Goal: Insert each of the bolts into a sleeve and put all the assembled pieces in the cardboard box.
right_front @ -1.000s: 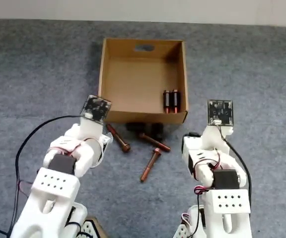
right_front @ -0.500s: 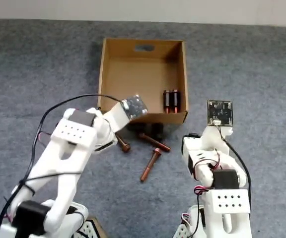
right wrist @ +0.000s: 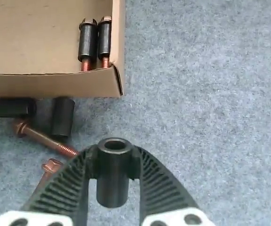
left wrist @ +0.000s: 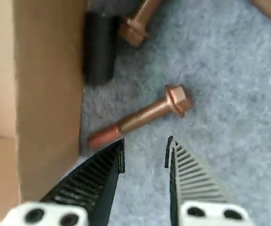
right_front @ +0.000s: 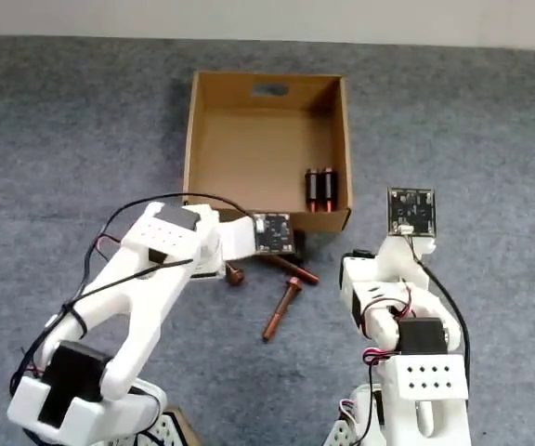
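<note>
1. Left end effector (left wrist: 145,150): fingers spread and empty, poised over a loose bolt (left wrist: 140,115) that lies on the counter (right_front: 490,139) just beside the cardboard box (right_front: 191,139).
2. Right end effector (right wrist: 113,160): pinching one black sleeve (right wrist: 112,188), bore facing the camera.
3. Two assembled pieces (right_front: 320,190) lie side by side inside the box.
</note>
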Controlling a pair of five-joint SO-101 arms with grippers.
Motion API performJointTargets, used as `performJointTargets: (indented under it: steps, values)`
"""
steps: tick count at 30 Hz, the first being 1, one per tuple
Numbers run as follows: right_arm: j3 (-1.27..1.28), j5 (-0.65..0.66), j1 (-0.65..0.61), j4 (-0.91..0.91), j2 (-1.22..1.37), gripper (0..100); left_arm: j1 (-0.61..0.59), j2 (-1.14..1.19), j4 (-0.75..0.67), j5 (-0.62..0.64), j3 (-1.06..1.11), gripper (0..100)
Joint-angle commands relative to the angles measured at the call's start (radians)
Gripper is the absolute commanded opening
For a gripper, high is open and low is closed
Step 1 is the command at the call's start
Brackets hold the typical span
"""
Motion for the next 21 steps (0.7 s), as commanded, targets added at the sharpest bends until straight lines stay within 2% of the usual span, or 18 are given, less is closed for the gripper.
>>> performJointTargets:
  steps: [1,7,21]
  values:
    - [-0.007,-0.008,0.004,-0.018,-0.019,0.5,0.053,-0.002,-0.038,-0.008,-0.033,16]
    - [-0.007,-0.009,0.004,-0.018,-0.019,0.5,0.117,-0.001,-0.043,-0.005,-0.031,16]
    - [-0.007,-0.011,0.004,-0.016,-0.019,0.5,0.122,-0.002,-0.041,-0.008,0.065,16]
